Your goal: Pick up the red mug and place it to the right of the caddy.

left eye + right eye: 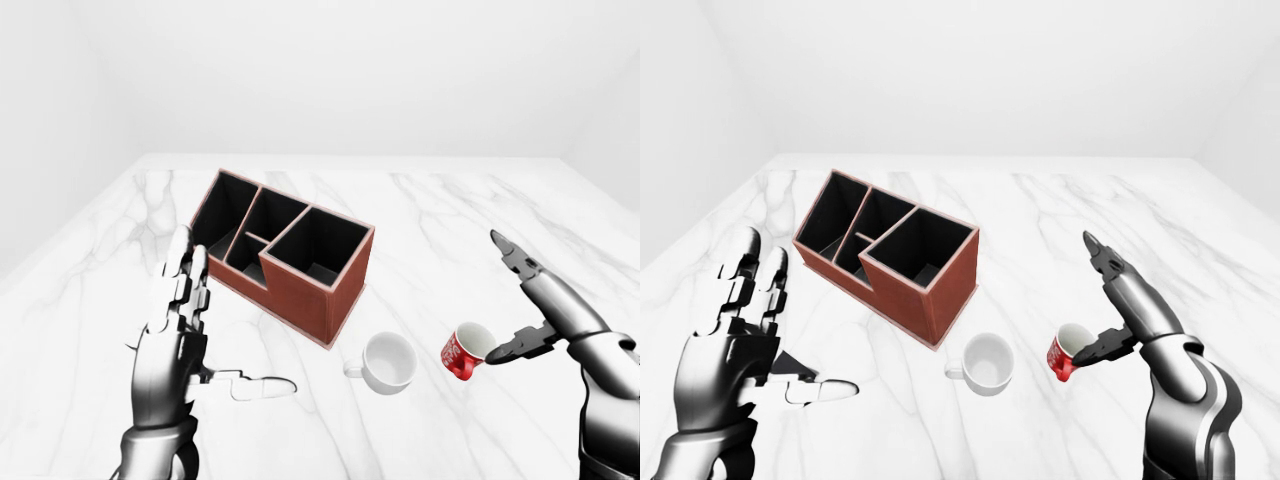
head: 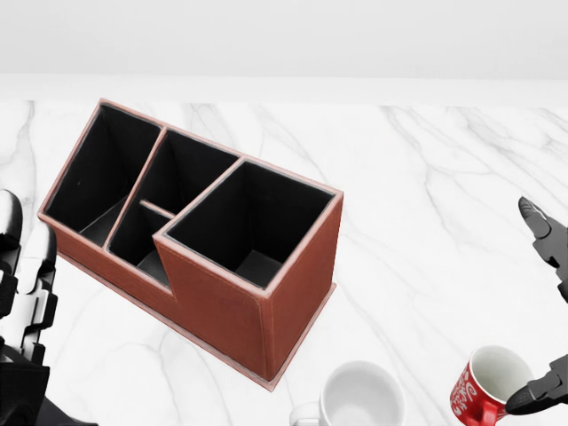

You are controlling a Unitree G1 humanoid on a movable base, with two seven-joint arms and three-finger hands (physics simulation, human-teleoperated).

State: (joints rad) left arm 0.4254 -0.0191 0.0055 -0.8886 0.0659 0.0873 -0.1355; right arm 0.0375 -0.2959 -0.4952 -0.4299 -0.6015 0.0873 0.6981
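Head view: close, steeply downward onto the caddy point(image 2: 200, 244), which fills its middle. Left-eye and right-eye views: farther off, shallower angle, taking in the whole marble table point(image 1: 440, 215) and far wall beyond the caddy. All three share the caddy and the table around it.

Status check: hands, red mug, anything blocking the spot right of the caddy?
Right hand open beside red mug, thumb at its rim, no grasp. Left hand open, idle. Mug tilted on marble. White mug sits below caddy; marble to caddy's right bare.
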